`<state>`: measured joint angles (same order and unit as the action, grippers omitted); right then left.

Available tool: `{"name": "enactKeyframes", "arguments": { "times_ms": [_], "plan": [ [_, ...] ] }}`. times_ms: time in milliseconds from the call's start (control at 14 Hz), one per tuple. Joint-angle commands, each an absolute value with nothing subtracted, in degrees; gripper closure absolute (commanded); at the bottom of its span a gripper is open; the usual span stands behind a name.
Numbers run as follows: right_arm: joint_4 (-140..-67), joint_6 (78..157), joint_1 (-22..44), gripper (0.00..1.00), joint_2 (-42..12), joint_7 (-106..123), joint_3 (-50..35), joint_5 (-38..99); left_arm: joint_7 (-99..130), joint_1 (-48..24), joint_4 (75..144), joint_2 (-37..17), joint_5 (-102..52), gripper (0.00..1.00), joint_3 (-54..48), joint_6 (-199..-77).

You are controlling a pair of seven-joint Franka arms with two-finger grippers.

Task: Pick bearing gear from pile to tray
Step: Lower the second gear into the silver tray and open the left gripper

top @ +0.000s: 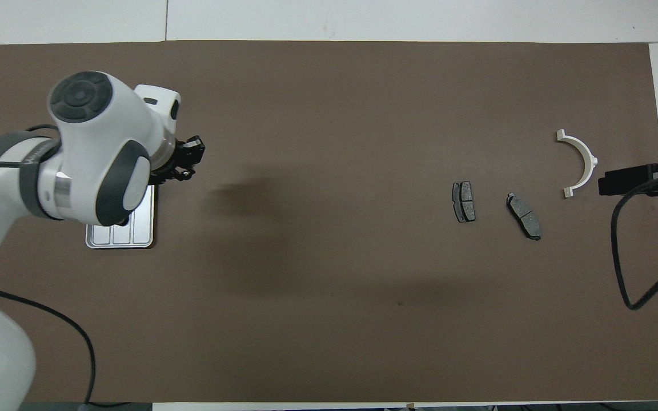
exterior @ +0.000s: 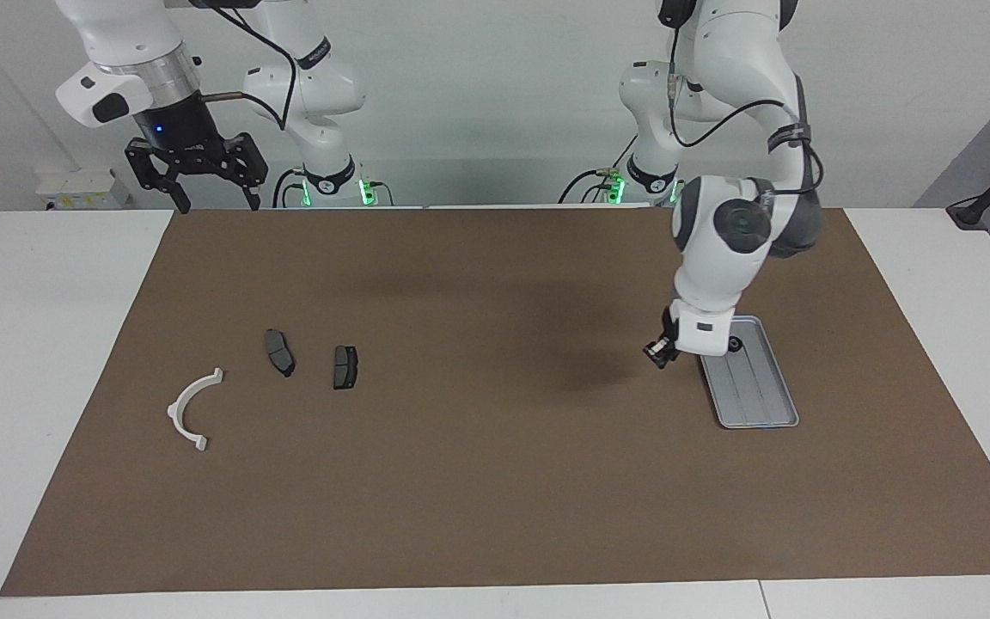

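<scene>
The right end effector [exterior: 214, 205] waits with its fingers spread wide, empty, above the corner of the brown mat [exterior: 461, 499] at the right arm's end of the desk. On the mat lies the white bracket [exterior: 175, 408], with two dark plates [exterior: 279, 352] [exterior: 345, 367] beside it toward the middle. The left end effector [exterior: 656, 354] is clenched and hangs over the mat just beside the tray [exterior: 757, 395]; whether a gear sits between its tips cannot be told. One small black gear [exterior: 734, 345] lies in the tray at the end nearer the robots, partly hidden by the left wrist
</scene>
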<state>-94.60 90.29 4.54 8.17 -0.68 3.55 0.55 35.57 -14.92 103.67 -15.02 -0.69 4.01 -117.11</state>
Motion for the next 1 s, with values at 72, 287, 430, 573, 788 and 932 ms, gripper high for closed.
{"name": "enactKeyframes", "arguments": {
  "times_ms": [72,287,430,573,788,932],
  "plan": [
    [-96.24,89.74,2.81,0.0,9.32,0.79,2.99,0.09,20.33,-6.43,107.48,-13.88,-0.18,1.0,3.08,-120.56],
    [-95.98,89.74,2.81,0.0,9.05,0.79,3.08,0.61,18.64,-4.75,109.59,-15.81,-0.18,1.0,3.08,-126.29],
    [-95.89,89.74,2.9,0.0,9.05,0.79,3.08,0.62,17.67,-3.96,109.78,-16.52,-0.18,1.0,3.08,-127.44],
    [-95.98,89.74,2.99,0.0,9.05,0.7,3.08,0.62,17.58,-3.34,110.3,-17.4,-0.18,1.0,3.08,-129.37],
    [-95.89,89.74,3.08,0.0,8.88,0.7,3.08,0.27,17.31,-2.99,111.97,-17.58,-0.18,1.0,3.08,-132.27],
    [-95.89,89.74,3.16,0.0,8.7,0.79,3.08,0.53,17.4,-3.08,111.97,-18.36,-0.18,1.0,3.08,-132.71]
  ]
}}
